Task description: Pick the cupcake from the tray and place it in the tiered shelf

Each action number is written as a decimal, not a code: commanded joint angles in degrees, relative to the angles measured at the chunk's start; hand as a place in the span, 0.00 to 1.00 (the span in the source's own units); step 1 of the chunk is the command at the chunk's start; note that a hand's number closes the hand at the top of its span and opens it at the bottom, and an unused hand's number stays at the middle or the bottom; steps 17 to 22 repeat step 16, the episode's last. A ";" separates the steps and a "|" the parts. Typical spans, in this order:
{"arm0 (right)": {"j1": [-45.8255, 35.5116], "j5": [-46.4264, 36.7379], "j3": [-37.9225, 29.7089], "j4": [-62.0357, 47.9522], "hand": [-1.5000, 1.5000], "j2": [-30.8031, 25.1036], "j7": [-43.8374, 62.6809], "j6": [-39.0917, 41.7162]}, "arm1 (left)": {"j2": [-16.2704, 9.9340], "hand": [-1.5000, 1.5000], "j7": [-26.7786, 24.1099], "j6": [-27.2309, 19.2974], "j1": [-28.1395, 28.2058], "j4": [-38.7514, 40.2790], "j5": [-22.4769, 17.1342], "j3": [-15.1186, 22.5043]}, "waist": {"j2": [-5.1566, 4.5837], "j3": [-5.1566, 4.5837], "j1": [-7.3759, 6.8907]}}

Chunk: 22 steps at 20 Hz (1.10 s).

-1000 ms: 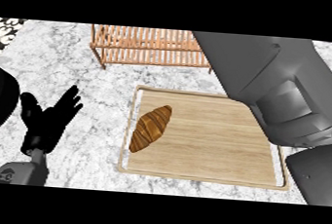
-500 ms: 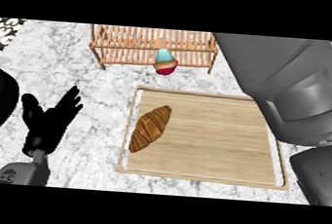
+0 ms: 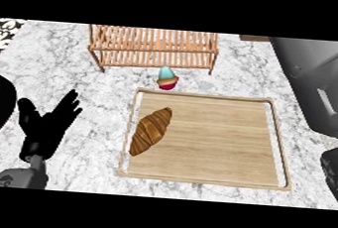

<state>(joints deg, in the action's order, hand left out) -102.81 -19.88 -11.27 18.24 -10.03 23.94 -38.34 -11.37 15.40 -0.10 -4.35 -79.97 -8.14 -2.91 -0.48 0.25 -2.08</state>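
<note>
Since earlier, cupcake [image 3: 167, 79] has dropped to the counter between tiered shelf [image 3: 153, 49] and tray [image 3: 274, 138] (left hand [image 3: 48, 124] rests open), so re-grasping comes next.

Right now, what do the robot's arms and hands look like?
The left hand is all black, with slim fingers and a thumb, joined to a grey rounded forearm at the lower left. On the right, only a big, smooth grey arm with boxy panels shows; its hand is out of view. No cables are visible, but the left forearm has a dark marking.
</note>
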 commanded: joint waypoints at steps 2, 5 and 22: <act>2.26 -0.90 -0.66 0.41 0.00 -6.41 2.05 -2.88 | 0.59 0.50 2.39 -1.07 1.89 1.32 0.52 0.21 | 0.37 -0.27 1.68; 2.38 0.27 -2.58 2.12 0.00 -8.65 3.25 -5.77 | -0.26 0.50 2.33 -0.19 0.55 2.74 -0.63 -1.37 | 0.28 -0.29 1.76; 11.83 6.22 -4.47 15.60 0.00 -17.06 4.84 9.69 | -0.94 0.50 3.30 0.66 3.07 0.25 -0.89 -1.96 | 0.81 -0.23 2.59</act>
